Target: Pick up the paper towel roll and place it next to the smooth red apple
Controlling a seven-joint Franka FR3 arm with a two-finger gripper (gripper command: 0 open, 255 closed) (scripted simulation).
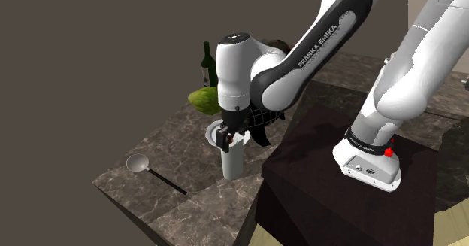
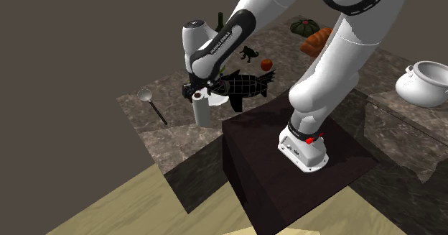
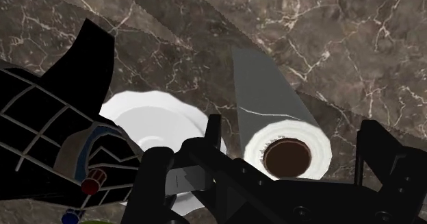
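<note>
progress stands at the grasp, by my reading: the paper towel roll (image 1: 231, 160) stands upright on the desk (image 1: 167, 143), not yet lifted. your pincer (image 3: 293, 125) hangs over its top with the fingers apart, one on each side and neither touching it. closing, lifting, carrying and setting down are all left to you. the red apple (image 2: 266, 65) sits well apart from the roll, beyond a black fish-shaped figure (image 2: 248, 87) in the second exterior view. the roll is a plain cylinder, grey down its side, white on its end face around a dark brown round core. the desk is dark marble with pale veins. a white plate (image 3: 147, 116) with a wavy rim lies just beside the roll. the apple looks smooth and round.
</note>
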